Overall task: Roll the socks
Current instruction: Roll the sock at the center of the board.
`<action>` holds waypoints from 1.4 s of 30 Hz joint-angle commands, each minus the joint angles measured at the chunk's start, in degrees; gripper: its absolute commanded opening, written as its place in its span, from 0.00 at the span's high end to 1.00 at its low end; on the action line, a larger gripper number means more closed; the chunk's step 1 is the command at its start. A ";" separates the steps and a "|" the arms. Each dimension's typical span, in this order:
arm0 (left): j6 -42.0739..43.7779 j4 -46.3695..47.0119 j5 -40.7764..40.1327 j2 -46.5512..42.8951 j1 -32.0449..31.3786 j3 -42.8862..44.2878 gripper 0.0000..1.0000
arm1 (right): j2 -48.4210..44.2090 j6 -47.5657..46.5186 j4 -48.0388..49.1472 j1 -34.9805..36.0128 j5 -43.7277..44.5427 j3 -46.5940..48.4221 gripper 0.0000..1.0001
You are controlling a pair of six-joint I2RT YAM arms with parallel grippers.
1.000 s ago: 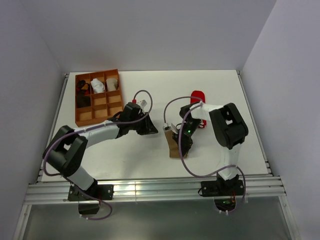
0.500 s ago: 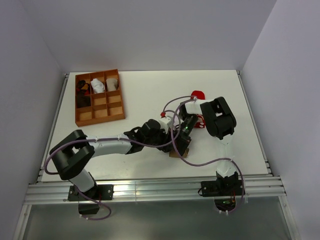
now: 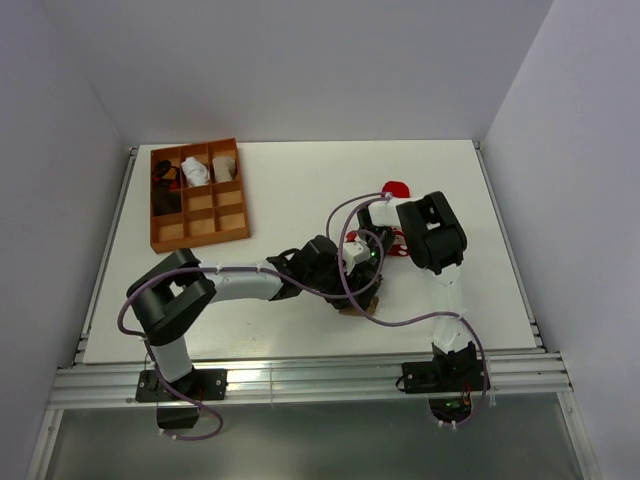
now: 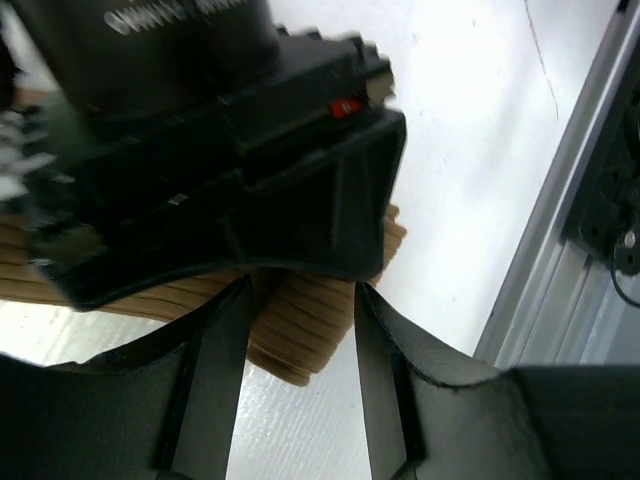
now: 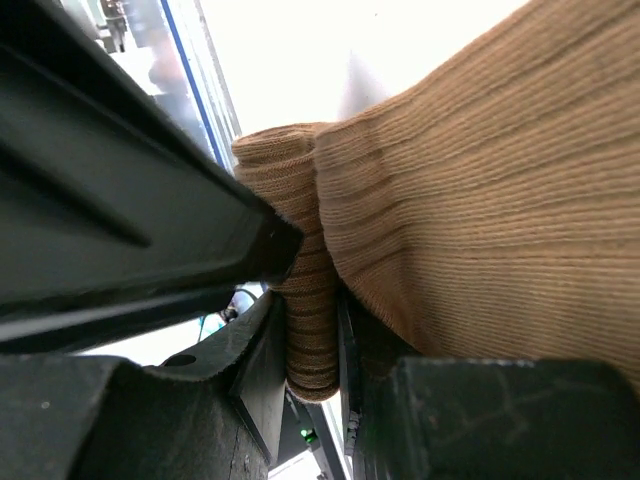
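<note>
My right pincer [image 5: 312, 345] is pinched narrow on a fold of the tan sock [image 5: 480, 200], which lies on the table [image 3: 290, 190] toward its near edge. My left pincer [image 4: 300, 300] straddles the sock's rolled end; whether it squeezes I cannot tell.

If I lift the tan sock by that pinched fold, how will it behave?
Probably floppy: the tan sock bends into a tight fold inside the right gripper, so the rest should drape. Its ribbed knit looks grippy, so slipping seems unlikely. The fold may spring open once released.
</note>
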 commanded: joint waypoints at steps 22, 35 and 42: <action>-8.29 6.24 11.73 8.06 0.70 -4.66 1.00 | -6.78 6.23 13.35 -1.96 2.79 -4.57 0.69; -21.04 10.10 24.54 10.61 6.24 -7.82 1.00 | -31.39 11.95 28.56 -9.95 0.68 -14.94 0.52; -30.25 8.63 29.91 12.71 8.78 -5.98 1.00 | -45.27 6.78 37.69 -12.07 2.35 -25.91 0.48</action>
